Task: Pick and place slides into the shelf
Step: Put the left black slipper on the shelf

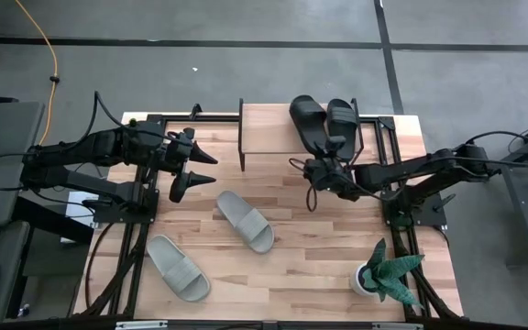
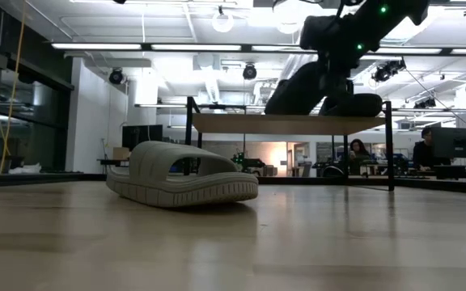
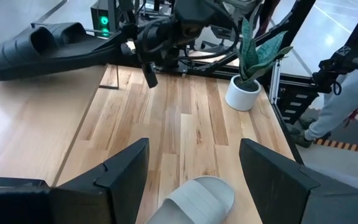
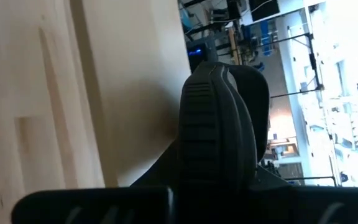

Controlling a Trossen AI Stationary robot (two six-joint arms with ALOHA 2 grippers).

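- Slides: one black one sits on the shelf (image 1: 273, 137), at its right end, and another is held tilted beside it.
- The right gripper (image 1: 324, 170) is at the near edge of the shelf, just by the black pair. It is still gripping one of them.
- The left gripper (image 1: 211, 170) hangs with its fingers (image 3: 120, 171) spread wide, holding nothing.
- The nearest grey slide (image 1: 245, 221) lies on the table, just past the left gripper, toward the table's middle. It lies slanted.
- The other grey slide (image 1: 178, 267) lies farther off, near the front left corner.
- The left arm is nearer to both grey slides, so it likely picks next.
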